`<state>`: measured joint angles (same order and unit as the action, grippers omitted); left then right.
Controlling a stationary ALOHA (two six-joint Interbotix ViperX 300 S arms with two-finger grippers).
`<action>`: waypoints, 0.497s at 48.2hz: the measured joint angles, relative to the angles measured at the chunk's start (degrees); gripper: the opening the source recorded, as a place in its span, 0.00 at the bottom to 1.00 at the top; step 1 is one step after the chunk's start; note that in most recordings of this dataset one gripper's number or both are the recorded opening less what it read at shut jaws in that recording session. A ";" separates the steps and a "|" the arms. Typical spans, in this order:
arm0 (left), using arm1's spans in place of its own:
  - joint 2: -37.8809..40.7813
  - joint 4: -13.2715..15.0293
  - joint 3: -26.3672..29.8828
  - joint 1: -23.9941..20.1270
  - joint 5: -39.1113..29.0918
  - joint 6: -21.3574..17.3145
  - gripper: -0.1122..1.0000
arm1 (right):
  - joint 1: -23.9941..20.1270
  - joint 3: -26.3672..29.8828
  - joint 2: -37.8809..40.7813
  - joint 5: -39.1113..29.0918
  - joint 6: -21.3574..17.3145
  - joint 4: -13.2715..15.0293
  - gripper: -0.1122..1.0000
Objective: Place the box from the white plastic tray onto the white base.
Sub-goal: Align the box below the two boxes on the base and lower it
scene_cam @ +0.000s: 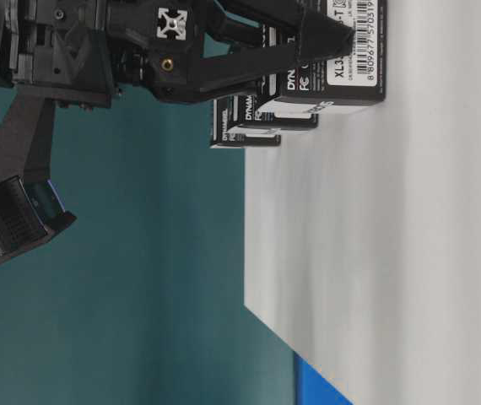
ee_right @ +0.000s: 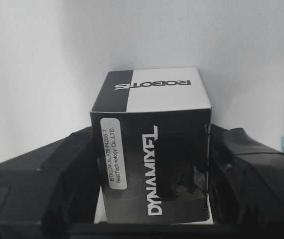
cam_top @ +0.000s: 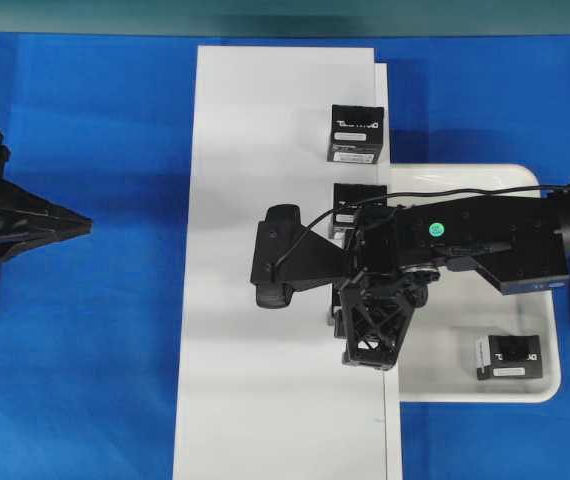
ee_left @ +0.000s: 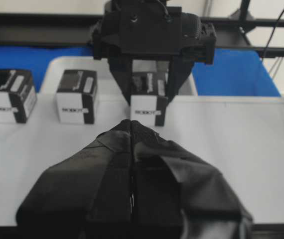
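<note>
Black box (ee_right: 152, 164) reads DYNAMIXEL, ROBOTIS | right gripper (ee_right: 154, 184) clamped on it | left gripper (ee_left: 132, 124) fingers together

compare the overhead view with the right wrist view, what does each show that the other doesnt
Only the overhead view shows the white plastic tray with one box left in it, the first placed box, and the parked left end effector. Only the right wrist view shows the held box up close, with DYNAMIXEL and ROBOTIS lettering, between the right end effector fingers. Both show the white base.
</note>
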<state>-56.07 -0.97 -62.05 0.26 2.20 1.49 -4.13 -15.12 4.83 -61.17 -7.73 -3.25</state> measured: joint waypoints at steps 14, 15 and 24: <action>0.09 0.09 0.00 0.00 0.00 0.09 0.04 | 0.00 -0.09 0.00 0.62 0.62 0.18 0.62; 0.09 0.00 -0.09 0.00 0.00 0.09 0.04 | 0.00 -0.09 0.00 0.62 0.79 0.26 0.62; 0.09 0.00 -0.09 0.09 0.00 0.09 0.04 | 0.00 -0.18 0.00 0.53 2.64 0.79 0.62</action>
<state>-55.99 -0.97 -62.14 0.35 2.20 1.58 -4.13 -15.29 4.83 -60.64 -5.10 -2.46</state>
